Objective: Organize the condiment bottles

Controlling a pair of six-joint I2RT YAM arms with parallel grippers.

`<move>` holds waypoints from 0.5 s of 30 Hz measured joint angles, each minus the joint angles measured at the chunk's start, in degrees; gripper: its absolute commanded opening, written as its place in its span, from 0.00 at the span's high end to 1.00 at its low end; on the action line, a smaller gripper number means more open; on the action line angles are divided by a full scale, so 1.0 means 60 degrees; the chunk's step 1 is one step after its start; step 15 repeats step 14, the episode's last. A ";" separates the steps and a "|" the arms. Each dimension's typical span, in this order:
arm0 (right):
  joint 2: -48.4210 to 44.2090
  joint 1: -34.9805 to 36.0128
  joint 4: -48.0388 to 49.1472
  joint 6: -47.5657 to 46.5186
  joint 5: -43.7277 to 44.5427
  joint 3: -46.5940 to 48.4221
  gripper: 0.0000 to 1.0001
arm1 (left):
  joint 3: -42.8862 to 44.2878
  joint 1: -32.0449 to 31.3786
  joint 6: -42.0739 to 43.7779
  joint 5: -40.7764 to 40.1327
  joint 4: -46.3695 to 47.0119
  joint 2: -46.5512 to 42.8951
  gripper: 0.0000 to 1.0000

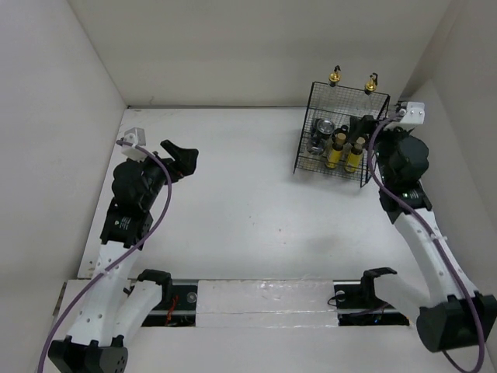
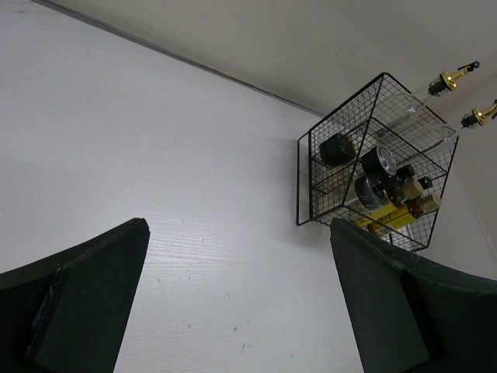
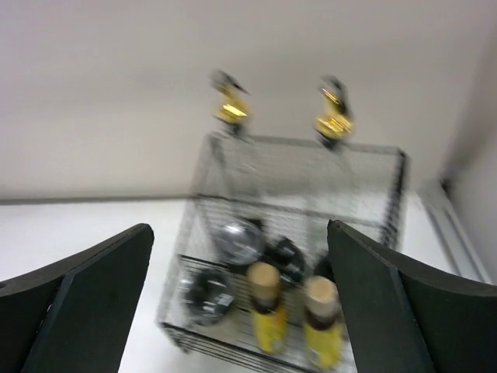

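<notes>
The condiment bottles stand inside a black wire basket (image 1: pixel 342 140) at the back right. Two tall clear bottles with gold pourers (image 1: pixel 335 75) rise at its rear. Two yellow brown-capped bottles (image 1: pixel 346 151) stand at its front, beside dark-lidded shaker jars (image 1: pixel 322 134). In the right wrist view the yellow bottles (image 3: pixel 268 315) and the jars (image 3: pixel 233 245) are blurred. My right gripper (image 1: pixel 371 124) is open and empty by the basket's right side. My left gripper (image 1: pixel 184 161) is open and empty over the table at the left. The basket (image 2: pixel 377 155) shows far off in the left wrist view.
White walls enclose the table on the left, back and right. The basket stands close to the back right corner. A black rail with the arm bases (image 1: pixel 264 299) runs along the near edge.
</notes>
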 measured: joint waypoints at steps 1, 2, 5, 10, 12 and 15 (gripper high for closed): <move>-0.0353 0.0266 -0.0011 -0.0033 -0.0208 0.0055 0.01 | 0.0000 0.0011 0.0000 0.0047 0.0007 -0.0018 0.01; -0.0685 0.0525 -0.0011 -0.0091 -0.0448 0.0120 0.01 | 0.0000 0.0015 0.0004 0.0066 0.0011 -0.0055 0.01; -0.1410 0.1275 -0.0091 -0.0255 -0.1300 0.0506 0.01 | 0.0000 0.0015 0.0018 0.0135 0.0018 -0.0237 0.01; -0.2248 0.2295 -0.0080 -0.0433 -0.2667 0.0707 0.01 | 0.0000 0.0015 0.0080 0.0273 0.0080 -0.0605 0.01; -0.2375 0.2685 -0.0076 -0.0448 -0.2892 0.0703 0.01 | 0.0000 0.0015 0.0109 0.0390 0.0135 -0.0659 0.01; -0.2335 0.3075 -0.0087 -0.0470 -0.2925 0.0685 0.01 | 0.0000 0.0015 0.0149 0.0474 0.0171 -0.0707 0.01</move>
